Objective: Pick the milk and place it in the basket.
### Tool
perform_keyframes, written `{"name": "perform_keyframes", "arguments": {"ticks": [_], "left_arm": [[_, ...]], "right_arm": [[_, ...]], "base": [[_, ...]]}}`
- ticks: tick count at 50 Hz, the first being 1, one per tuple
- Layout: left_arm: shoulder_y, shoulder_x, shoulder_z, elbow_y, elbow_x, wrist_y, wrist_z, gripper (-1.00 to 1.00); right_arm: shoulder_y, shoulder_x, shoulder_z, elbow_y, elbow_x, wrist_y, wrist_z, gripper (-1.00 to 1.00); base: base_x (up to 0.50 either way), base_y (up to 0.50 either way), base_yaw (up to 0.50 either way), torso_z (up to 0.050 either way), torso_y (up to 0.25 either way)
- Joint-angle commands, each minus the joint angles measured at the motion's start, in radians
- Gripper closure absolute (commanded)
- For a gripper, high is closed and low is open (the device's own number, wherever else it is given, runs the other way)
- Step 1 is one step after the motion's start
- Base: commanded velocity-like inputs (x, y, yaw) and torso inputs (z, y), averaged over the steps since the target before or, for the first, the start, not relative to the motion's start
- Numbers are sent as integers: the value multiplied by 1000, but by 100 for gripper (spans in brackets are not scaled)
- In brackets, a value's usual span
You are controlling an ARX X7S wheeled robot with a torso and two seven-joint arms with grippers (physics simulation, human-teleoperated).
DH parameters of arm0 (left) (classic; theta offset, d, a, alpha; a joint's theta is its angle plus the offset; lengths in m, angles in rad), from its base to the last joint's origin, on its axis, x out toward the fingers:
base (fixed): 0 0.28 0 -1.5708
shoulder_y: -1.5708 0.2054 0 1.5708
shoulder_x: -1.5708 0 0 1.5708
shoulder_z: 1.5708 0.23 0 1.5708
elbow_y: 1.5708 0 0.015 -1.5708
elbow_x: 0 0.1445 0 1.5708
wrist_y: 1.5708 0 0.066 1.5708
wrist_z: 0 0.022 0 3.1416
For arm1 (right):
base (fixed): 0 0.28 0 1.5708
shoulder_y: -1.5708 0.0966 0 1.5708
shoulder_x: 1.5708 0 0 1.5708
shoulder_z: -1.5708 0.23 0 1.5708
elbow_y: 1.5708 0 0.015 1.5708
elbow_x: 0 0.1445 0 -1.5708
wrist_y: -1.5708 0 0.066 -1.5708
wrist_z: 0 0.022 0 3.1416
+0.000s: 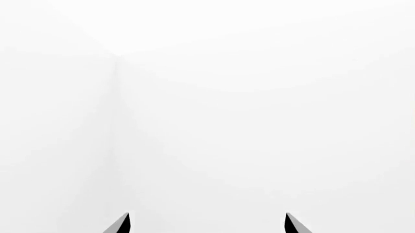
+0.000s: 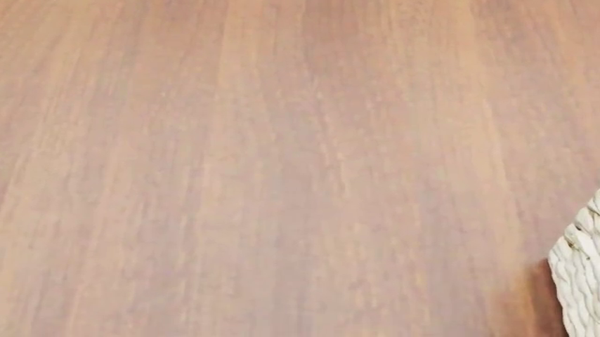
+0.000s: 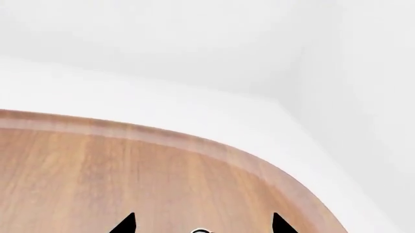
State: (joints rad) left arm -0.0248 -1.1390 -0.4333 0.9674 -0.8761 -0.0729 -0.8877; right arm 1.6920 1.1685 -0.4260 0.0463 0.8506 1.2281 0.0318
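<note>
The desk [image 2: 281,168] fills almost the whole head view as a broad plane of reddish-brown wood grain running away from the camera, with no arm or gripper over it there. In the right wrist view the same wooden top [image 3: 129,179] ends in a rounded corner with a paler rim, and beyond that lie a white floor and white walls [image 3: 194,43]. The basket [image 2: 581,281] shows only as a sliver of cream woven wicker at the desk's lower right edge in the head view, cut off by the frame. The milk carton appears in none of the three views, so its place relative to either gripper cannot be told. The left gripper [image 1: 207,224] shows just two dark fingertips set wide apart, facing a bare white room corner, nothing between them. The right gripper [image 3: 204,224] likewise has its two dark tips spread wide above the desk near that rounded corner; a small pale bit sits at the frame edge between them, too little to identify.
</note>
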Motion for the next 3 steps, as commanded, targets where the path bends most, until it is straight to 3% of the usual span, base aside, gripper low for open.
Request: {"name": "perform_keyframes", "arguments": {"ticks": [1,3], "left_arm": [[0,23,-19,-4,19,11,21,-100],[-1,22,-15,-4,21,11,20,-100]], "right_arm": [[166,-93,-82,47,-133,-19,-83,-100],[179,-102,-83,55,-138,-28,-89,-100]], "base": [[0,0,0,0,0],[0,0,0,0,0]]}}
